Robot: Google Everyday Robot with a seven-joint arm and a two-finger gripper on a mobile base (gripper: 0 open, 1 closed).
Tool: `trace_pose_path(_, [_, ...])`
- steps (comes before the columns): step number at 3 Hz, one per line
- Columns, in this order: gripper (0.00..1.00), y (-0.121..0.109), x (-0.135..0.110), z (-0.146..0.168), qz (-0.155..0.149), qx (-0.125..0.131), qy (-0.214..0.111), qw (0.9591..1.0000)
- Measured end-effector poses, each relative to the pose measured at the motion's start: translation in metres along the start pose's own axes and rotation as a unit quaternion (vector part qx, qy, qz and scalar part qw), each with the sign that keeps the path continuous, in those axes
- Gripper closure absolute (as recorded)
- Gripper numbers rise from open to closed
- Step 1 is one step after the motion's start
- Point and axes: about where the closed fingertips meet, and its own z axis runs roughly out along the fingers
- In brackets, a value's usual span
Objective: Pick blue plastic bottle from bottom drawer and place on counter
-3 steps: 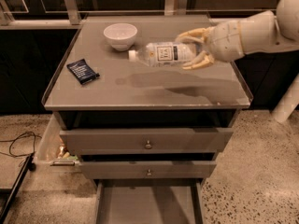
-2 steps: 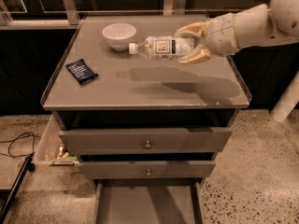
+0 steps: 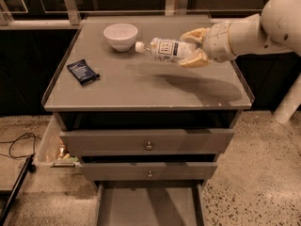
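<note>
Blue plastic bottle (image 3: 167, 50), held sideways by its base end in my closed pincer (image 3: 190, 47), hangs over the desk (image 3: 141, 91) near 1 o'clock, cap toward 9 o'clock. I judge that a release from here could send it rolling into the white bowl (image 3: 121, 36) at 11 o'clock, near its cap; the dark packet (image 3: 83, 72) at 9 o'clock lies well apart.

The pincer (image 3: 189, 48) clasps the blue plastic bottle (image 3: 165, 50) sideways above the worktop (image 3: 141, 91), its cap pointing toward a white bowl (image 3: 121, 36). A dark packet (image 3: 83, 72) lies at the left. The bottom drawer (image 3: 148, 206) stands open.
</note>
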Motion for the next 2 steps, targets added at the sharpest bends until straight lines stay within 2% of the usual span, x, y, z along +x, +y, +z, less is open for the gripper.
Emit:
trace_pose_path(1, [1.00, 0.004, 0.011, -0.001, 0.040, 0.027, 0.018, 0.9987])
trace_pose_path(2, [1.00, 0.004, 0.022, -0.001, 0.068, 0.070, 0.043, 0.9943])
